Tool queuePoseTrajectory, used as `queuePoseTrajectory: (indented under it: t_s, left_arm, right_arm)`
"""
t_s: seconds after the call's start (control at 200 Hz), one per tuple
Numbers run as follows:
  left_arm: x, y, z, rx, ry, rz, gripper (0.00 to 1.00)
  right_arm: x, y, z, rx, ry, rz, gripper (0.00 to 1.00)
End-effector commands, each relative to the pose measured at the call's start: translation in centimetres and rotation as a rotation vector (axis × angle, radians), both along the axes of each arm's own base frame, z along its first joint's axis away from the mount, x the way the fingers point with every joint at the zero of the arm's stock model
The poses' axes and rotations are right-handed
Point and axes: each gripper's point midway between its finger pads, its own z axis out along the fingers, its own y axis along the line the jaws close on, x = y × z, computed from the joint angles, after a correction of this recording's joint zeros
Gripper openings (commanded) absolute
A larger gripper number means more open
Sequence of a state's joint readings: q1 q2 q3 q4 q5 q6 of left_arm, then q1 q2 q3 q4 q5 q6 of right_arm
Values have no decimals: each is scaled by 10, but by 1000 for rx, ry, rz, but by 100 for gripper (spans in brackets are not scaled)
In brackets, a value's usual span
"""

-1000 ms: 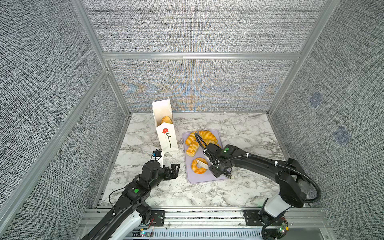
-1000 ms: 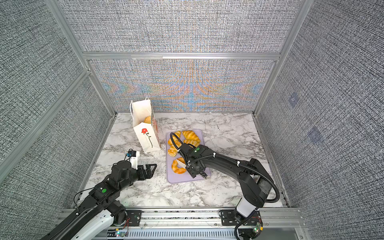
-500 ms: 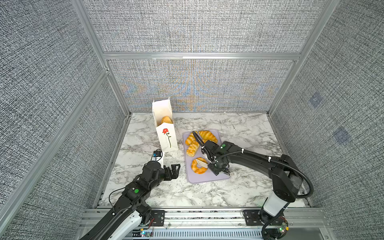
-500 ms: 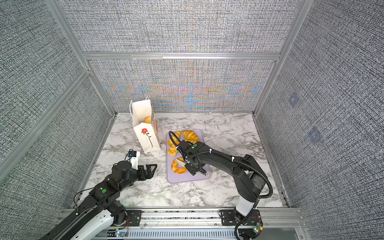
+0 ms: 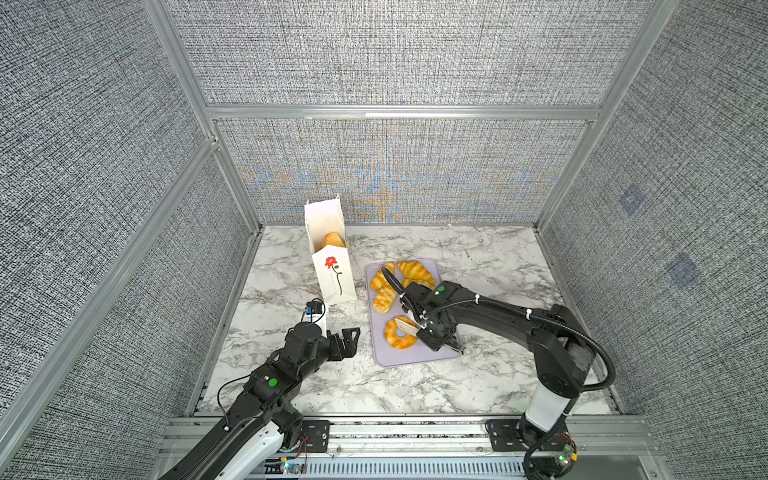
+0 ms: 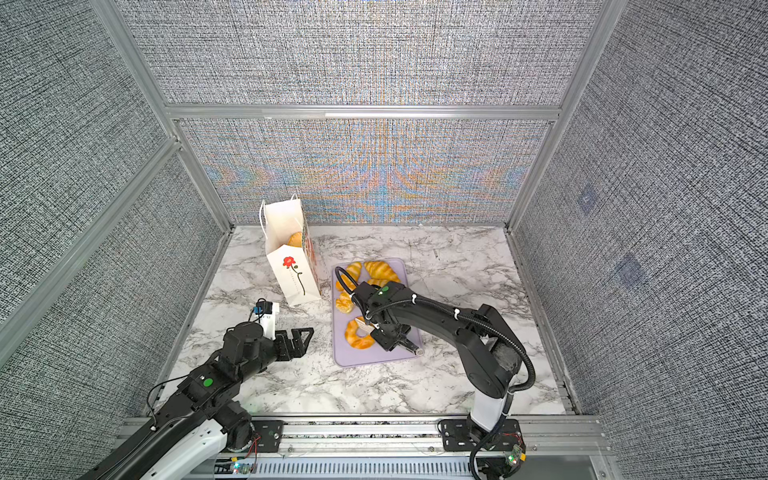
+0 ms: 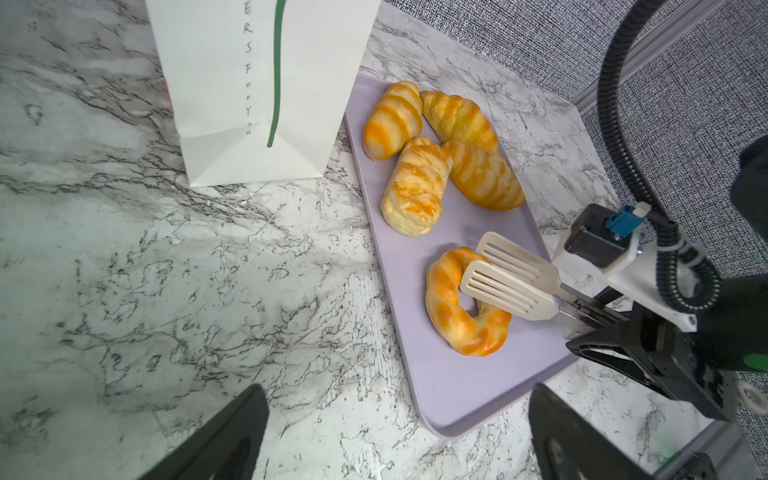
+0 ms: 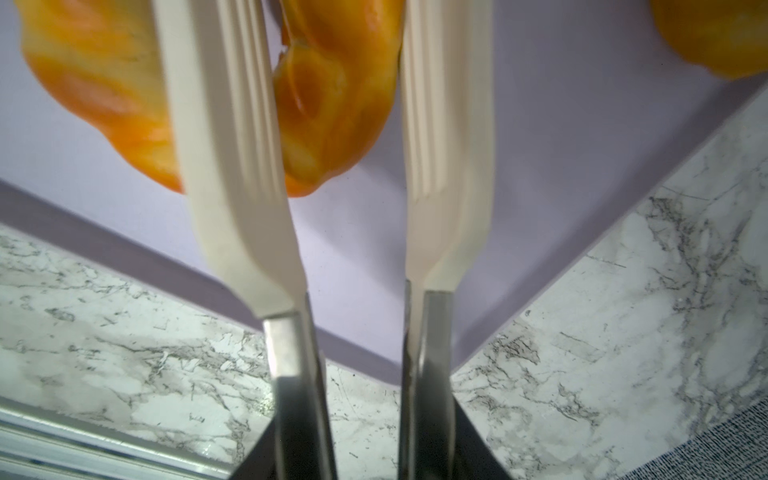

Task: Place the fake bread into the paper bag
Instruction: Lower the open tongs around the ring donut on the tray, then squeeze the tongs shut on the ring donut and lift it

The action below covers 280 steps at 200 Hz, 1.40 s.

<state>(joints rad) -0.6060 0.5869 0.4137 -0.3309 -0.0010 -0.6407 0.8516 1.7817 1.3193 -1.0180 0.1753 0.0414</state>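
Fake bread lies mostly on the lilac tray point(image 5: 415, 357): a ring doughnut point(image 5: 397, 338) at its 6 o'clock end, and two rolls point(image 5: 380, 276), a croissant point(image 5: 415, 270) and a braided roll point(image 5: 384, 299) crowded toward 12 o'clock. One more golden piece point(image 5: 332, 240) shows inside the paper bag point(image 5: 332, 278), which stands upright at about 10 o'clock from the tray. Against a second ago, the right arm has drawn its elbow in toward 9 o'clock and its wrist has crept slightly the same way, while the bread, the bag and the left arm keep their places. The right gripper point(image 5: 440, 338) is clamped on the metal handles of white slotted tongs point(image 7: 507, 286), and the doughnut sits at 9 o'clock of it in both top views. In the right wrist view one side of the ring lies between the two tong blades, with one blade over the ring's hole. Whether both blades press on it cannot be told. The left gripper point(image 5: 347, 340) hovers low over the marble table point(image 5: 291, 374), its jaws spread wide and holding nothing, with the doughnut at its 3 o'clock.
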Motion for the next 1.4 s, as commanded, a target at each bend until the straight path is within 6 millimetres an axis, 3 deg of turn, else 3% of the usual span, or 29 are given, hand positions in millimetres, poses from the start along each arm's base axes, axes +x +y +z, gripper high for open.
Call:
queuePoseTrajectory:
  t_s: [0.0, 0.29, 0.7, 1.396]
  left_arm:
    - [3, -1, 6, -7, -21, 4, 99]
    - [3, 2, 9, -5, -28, 17, 99]
    - [2, 4, 17, 3, -44, 15, 99]
    - [5, 1, 46, 28, -136, -30, 99]
  right_arm:
    - [-1, -7, 2, -43, 4, 15, 37]
    - [0, -3, 11, 0, -10, 20, 27]
    - [4, 9, 30, 107, -55, -7, 25]
    - [17, 34, 76, 288, -152, -30, 25]
